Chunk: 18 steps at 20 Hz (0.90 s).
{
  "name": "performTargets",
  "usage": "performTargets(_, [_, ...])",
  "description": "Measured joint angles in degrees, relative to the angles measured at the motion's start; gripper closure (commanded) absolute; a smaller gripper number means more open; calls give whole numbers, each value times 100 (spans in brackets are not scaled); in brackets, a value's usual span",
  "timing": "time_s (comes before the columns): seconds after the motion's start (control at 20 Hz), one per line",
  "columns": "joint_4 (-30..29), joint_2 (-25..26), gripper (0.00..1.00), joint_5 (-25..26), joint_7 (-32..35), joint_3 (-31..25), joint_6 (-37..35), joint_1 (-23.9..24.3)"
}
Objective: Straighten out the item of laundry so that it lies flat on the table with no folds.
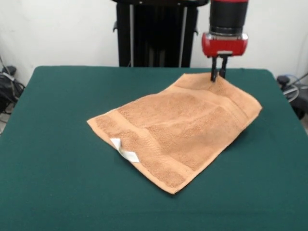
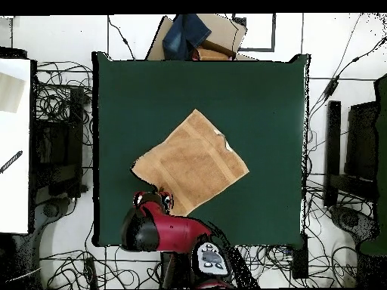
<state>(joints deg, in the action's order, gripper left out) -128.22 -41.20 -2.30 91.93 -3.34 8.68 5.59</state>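
The item of laundry (image 1: pixel 178 130) is a peach-tan terry towel lying diamond-wise in the middle of the green table (image 1: pixel 57 144). Its white label (image 1: pixel 124 150) sits at the near left edge. My gripper (image 1: pixel 218 73) comes down at the middle of the towel's far right edge, fingers close together and shut on that edge. The middle of that edge is held a little above the table, and the towel's right side slopes up to it. In the overhead view the towel (image 2: pixel 193 162) is spread out, with the gripper (image 2: pixel 153 198) at the middle of its lower-left edge and the table (image 2: pixel 264 91) around it.
Green cloth shows on all sides of the towel. Off the table lie tangled cables (image 2: pixel 60 91), a cardboard box with blue cloth (image 2: pixel 198 36) beyond one edge, and a white surface (image 2: pixel 15 143) to the side.
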Motion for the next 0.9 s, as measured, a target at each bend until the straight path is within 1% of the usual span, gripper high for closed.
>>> performTargets(0.05, [-112, -39, 100, 0, 0, 39, 0, 2])
performTargets(0.35, [-306, 26, 100, -1, 0, 59, 116, 70])
performTargets(0.4, [-325, 103, 0, -1, 0, 57, 214, 125])
performTargets(0.9, [-467, 270, 0, -4, 0, 47, 640, 235])
